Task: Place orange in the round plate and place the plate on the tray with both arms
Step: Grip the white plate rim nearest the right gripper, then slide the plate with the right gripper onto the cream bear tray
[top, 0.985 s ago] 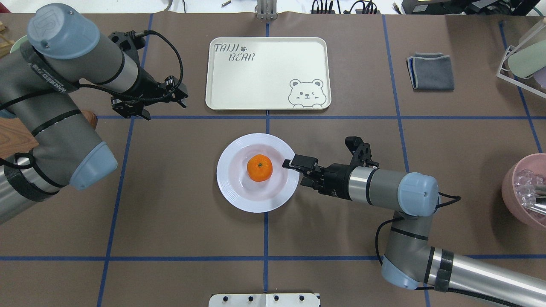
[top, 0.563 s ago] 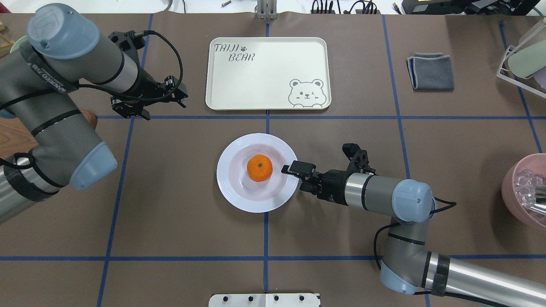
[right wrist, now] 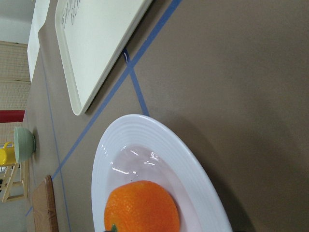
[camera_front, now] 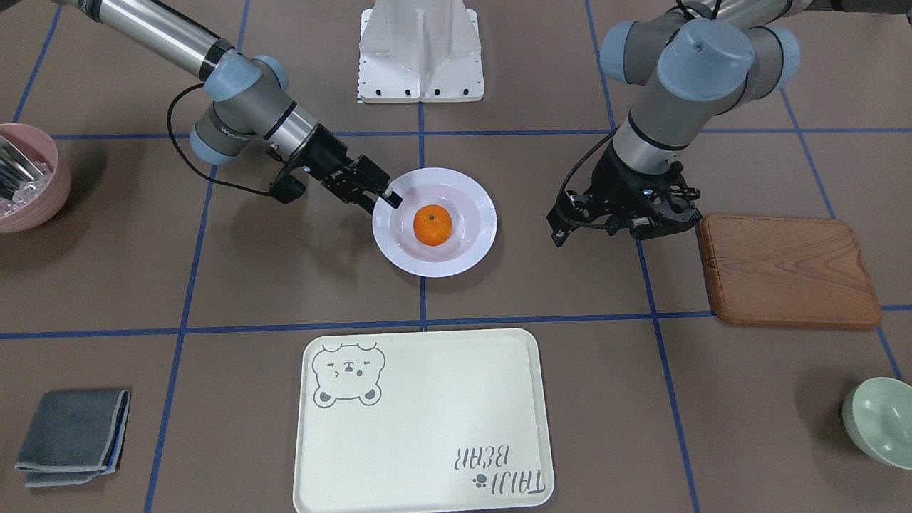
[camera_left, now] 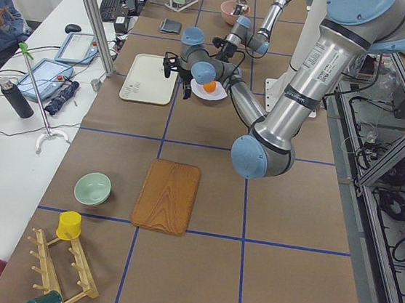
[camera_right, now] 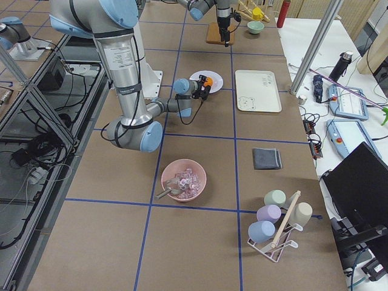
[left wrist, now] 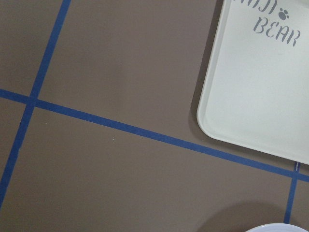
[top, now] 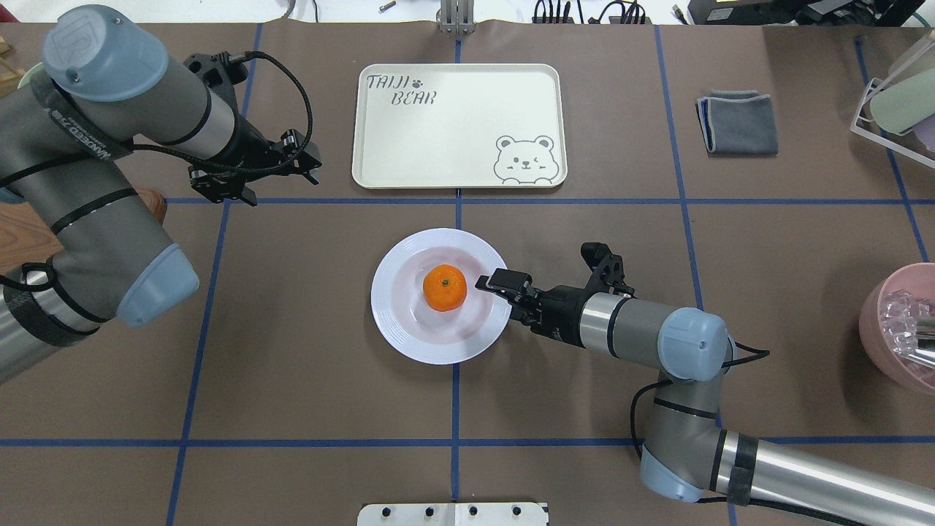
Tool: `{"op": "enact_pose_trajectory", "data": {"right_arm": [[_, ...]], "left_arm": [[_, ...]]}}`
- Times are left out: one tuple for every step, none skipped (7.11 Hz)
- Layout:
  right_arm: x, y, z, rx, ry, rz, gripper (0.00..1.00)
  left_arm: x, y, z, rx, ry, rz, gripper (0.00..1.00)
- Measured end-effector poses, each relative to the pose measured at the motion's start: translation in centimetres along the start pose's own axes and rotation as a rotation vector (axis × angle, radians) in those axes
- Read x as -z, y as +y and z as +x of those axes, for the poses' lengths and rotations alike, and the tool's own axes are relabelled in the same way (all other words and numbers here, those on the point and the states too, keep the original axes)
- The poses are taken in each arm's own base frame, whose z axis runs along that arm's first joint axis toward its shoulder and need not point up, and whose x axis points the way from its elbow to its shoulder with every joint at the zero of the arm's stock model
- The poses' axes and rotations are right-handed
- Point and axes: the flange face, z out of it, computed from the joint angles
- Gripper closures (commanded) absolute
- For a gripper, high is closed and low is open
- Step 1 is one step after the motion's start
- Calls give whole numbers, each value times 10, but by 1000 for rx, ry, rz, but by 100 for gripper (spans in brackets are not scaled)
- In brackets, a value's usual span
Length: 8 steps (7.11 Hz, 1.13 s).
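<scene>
The orange [top: 445, 287] lies in the middle of the round plate [top: 398, 321], which rests on the table at its centre. My right gripper [top: 498, 283] reaches in from the right, and its upper finger overlaps the plate's right rim [camera_front: 381, 221]. It looks open, with nothing gripped. In the right wrist view the orange [right wrist: 141, 207] and the plate [right wrist: 145, 133] are close below. The tray [top: 459, 124] lies flat behind the plate and carries nothing. My left gripper [top: 281, 184] hangs open over bare table left of the tray, far from the plate.
A wooden board [camera_front: 787, 271] and a pale green bowl [camera_front: 880, 420] lie on the robot's left side. A pink bowl [top: 898, 329], a folded grey cloth [top: 738, 120] and a cup rack [top: 895, 102] are on its right.
My right gripper has hardly moved and was already over the plate's right rim. The left arm, plate and orange have stayed put.
</scene>
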Motion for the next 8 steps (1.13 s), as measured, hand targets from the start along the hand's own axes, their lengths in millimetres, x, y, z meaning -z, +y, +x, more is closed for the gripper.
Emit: {"op": "enact_pose_trajectory", "data": {"right_arm": [[-4, 1, -1, -7, -1, 3, 16], [-7, 3, 1, -10, 3, 3, 18], [-11, 4, 2, -12, 7, 3, 36], [-15, 5, 2, -18, 9, 4, 61], [-17, 6, 2, -32, 8, 7, 91], [-18, 6, 2, -42, 8, 8, 100], [-17, 7, -1, -47, 2, 7, 100], [-14, 7, -7, -51, -18, 2, 100]], "left_arm": [[0, 0, -1, 0, 0, 0, 2], [0, 0, -2, 2, -1, 1, 2], [0, -1, -3, 3, -2, 1, 2], [0, -1, -3, 3, -3, 1, 2], [1, -1, -3, 3, -2, 1, 2], [1, -1, -3, 2, -1, 2, 2], [0, 0, -3, 2, -1, 1, 2], [0, 0, -3, 2, -1, 1, 2]]}}
